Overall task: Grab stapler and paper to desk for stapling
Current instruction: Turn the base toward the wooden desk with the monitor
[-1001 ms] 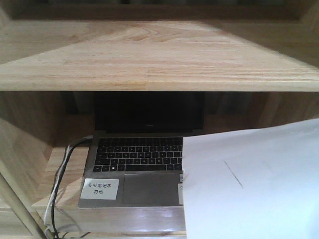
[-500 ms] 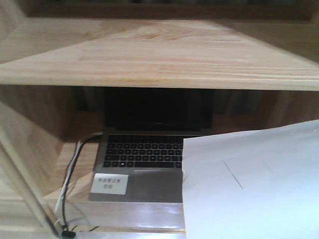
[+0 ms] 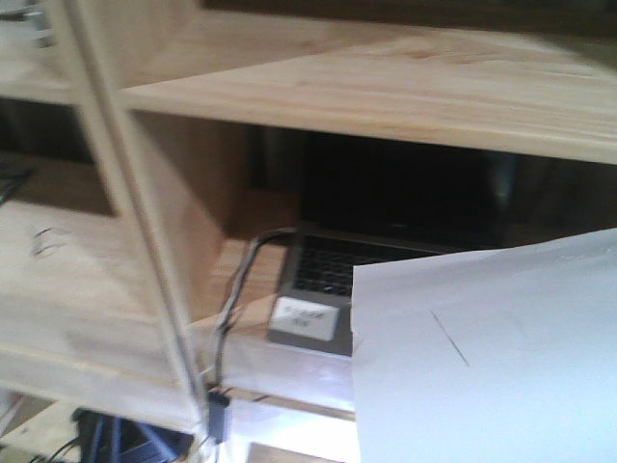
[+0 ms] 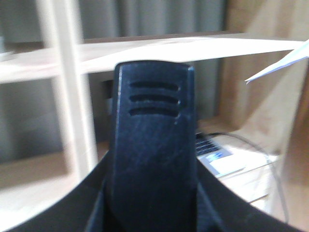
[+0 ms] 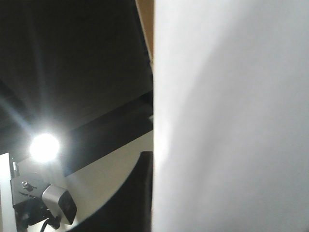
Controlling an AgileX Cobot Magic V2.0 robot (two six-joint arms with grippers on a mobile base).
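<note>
While the paper point(image 3: 482, 357) hangs near right, it hides the right part of the laptop point(image 3: 323, 275) beneath a shelf board point(image 3: 386, 92). Cables point(image 3: 236, 289) trail at the laptop's left. A black grooved body point(image 4: 153, 145) blocks the left wrist view; whether it is the stapler is unclear. For the left gripper and right gripper, grip cannot be told. Against the earlier frames, the laptop sits further right and a shelf post point(image 3: 135, 212) has entered at left.

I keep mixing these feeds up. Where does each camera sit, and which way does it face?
Front view: on the robot, facing the wooden shelf with the laptop; the paper covers the lower right; no arm shows.
Left wrist: on the left arm, facing the same shelf; a black grooved part I cannot identify fills the centre.
Right wrist: behind the paper, facing a bright lamp; a dark curved part shows below.
Shared: front and left wrist both show laptop and paper.
</note>
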